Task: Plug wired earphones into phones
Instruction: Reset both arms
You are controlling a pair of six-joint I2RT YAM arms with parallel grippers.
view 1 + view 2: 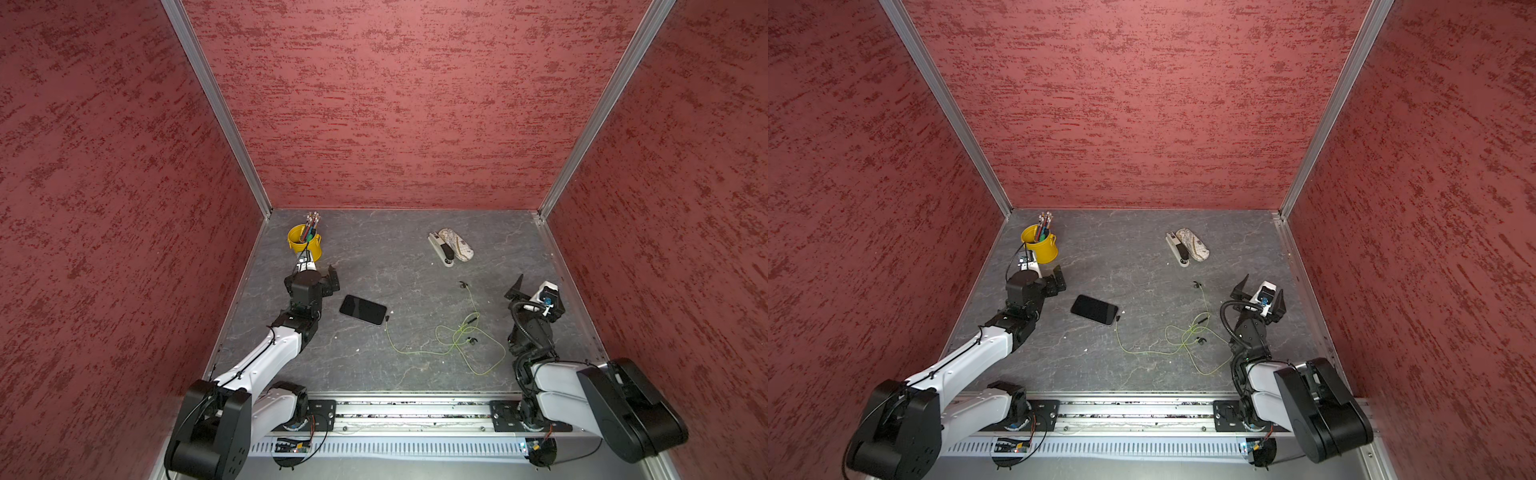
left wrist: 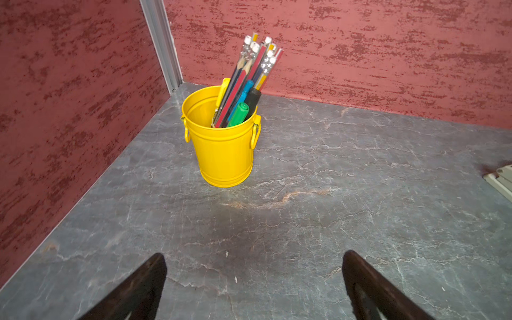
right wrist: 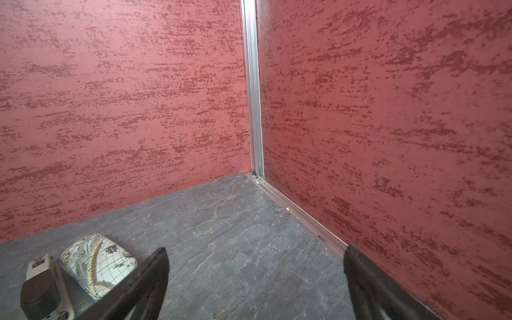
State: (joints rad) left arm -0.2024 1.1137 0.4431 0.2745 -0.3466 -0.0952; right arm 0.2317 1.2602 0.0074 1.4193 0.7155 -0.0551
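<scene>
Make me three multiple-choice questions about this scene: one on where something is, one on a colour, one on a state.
1. The phone lies nearest:
A. the left end effector
B. the right end effector
C. neither, it is held in the air

2. The wired earphones have a cable that is:
A. red
B. yellow-green
C. white

3. Both end effectors are:
A. open and empty
B. shut on the cable
C. shut on the phone

Answers:
1 A, it lies flat just beside that arm's tip.
2 B, it shows yellow-green against the grey table.
3 A, each wrist view shows spread fingers with nothing held.
</scene>
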